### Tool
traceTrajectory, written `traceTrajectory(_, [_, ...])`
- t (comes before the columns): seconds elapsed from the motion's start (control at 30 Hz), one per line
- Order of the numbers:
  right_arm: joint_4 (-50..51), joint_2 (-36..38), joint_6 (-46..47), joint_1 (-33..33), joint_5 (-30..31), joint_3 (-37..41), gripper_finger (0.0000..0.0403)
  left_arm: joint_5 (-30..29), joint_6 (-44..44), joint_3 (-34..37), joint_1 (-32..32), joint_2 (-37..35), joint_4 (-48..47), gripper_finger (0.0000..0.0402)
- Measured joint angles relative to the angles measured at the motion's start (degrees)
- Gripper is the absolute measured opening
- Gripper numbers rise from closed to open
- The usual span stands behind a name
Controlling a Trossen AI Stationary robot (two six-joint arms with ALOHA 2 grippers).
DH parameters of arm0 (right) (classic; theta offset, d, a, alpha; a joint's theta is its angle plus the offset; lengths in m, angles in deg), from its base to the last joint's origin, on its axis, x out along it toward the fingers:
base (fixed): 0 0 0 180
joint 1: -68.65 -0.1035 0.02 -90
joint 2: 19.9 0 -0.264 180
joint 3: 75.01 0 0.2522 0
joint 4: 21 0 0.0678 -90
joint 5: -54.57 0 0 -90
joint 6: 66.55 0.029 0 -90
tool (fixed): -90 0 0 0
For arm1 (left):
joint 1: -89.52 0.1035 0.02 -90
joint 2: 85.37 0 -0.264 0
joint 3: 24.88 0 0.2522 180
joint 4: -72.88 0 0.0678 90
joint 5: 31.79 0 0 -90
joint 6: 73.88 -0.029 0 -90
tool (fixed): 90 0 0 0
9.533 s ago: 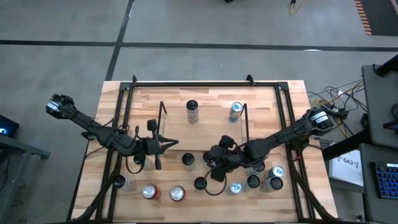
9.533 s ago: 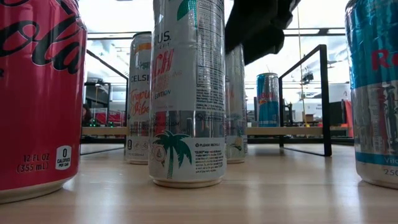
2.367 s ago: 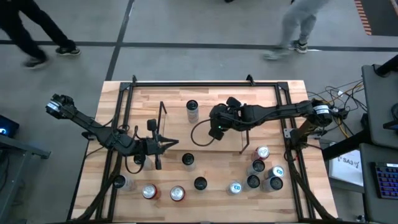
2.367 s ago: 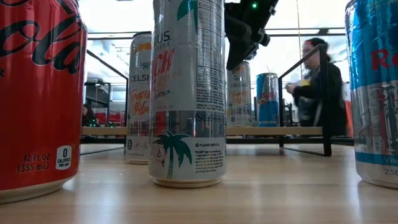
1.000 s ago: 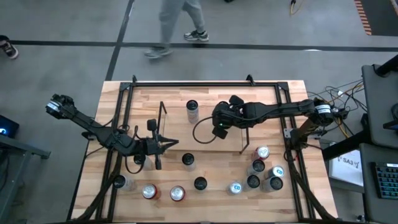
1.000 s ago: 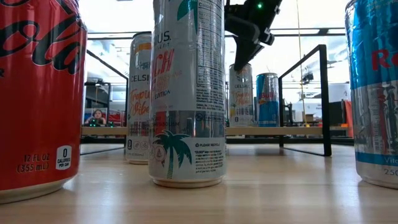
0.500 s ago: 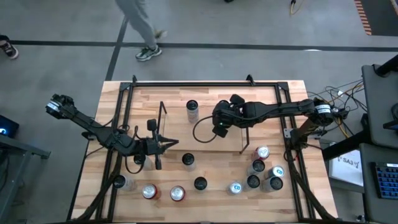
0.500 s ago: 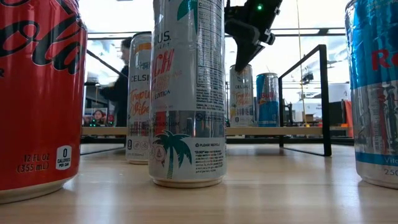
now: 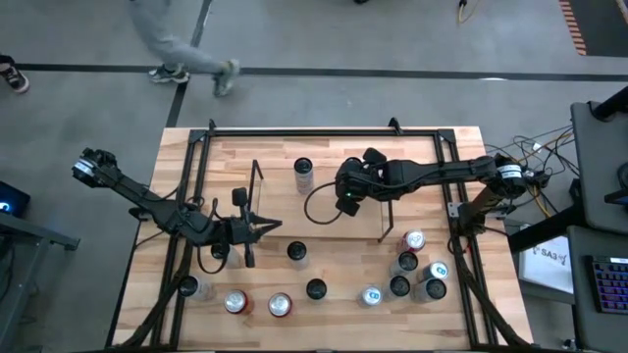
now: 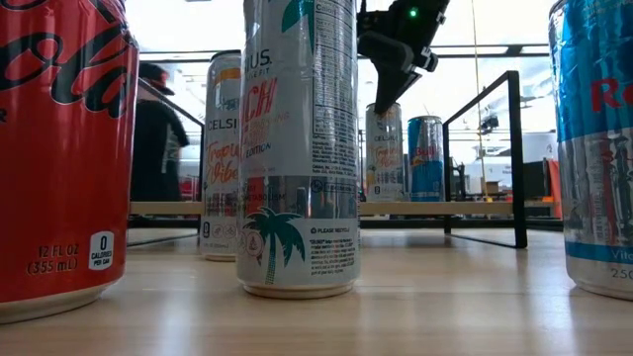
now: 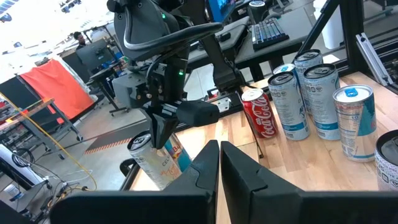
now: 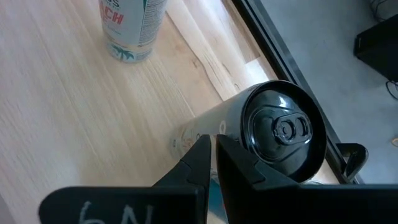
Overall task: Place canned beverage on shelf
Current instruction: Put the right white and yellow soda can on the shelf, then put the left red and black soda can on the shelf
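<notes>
Now your right gripper (image 9: 343, 203) hangs just above the silver Celsius can (image 10: 384, 150), which stands upright on the shelf (image 10: 435, 209) beside the blue Red Bull can (image 10: 426, 158); its fingers (image 12: 198, 160) are pressed together, holding nothing. Your left gripper (image 9: 261, 227) waits high over the surface (image 9: 334, 255) near the shelf's left wire frame, fingers (image 11: 205, 168) closed too. A person (image 10: 156, 138) passes behind.

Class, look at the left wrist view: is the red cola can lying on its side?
No. The red cola can stands upright on the table, beside the silver cans.
</notes>
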Motion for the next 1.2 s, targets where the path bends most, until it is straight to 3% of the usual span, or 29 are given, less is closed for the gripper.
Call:
traceTrajectory(0.47, [-0.6, 2.4, 0.1, -3.3, -0.1, -2.7, 0.0018, 0.0, 0.0, 0.0, 0.0, 0.0, 0.0, 0.0])
traceTrajectory(0.73, [-4.4, 6.6, -4.3, -12.5, 0.3, -1.9, 0.0018, 0.0, 3.6, 0.0, 0.0, 0.0, 0.8, 0.0])
traceTrajectory(0.93, [-9.2, 10.5, -5.1, -21.3, 6.8, 2.8, 0.0018, 0.1, 9.4, -2.9, 0.0, 0.4, 1.7, 0.0])
traceTrajectory(1.2, [-16.7, 13.5, -4.7, -29.5, 8.9, 9.0, 0.0018, 11.3, 14.5, -6.3, -0.1, 5.5, 1.3, 0.0])
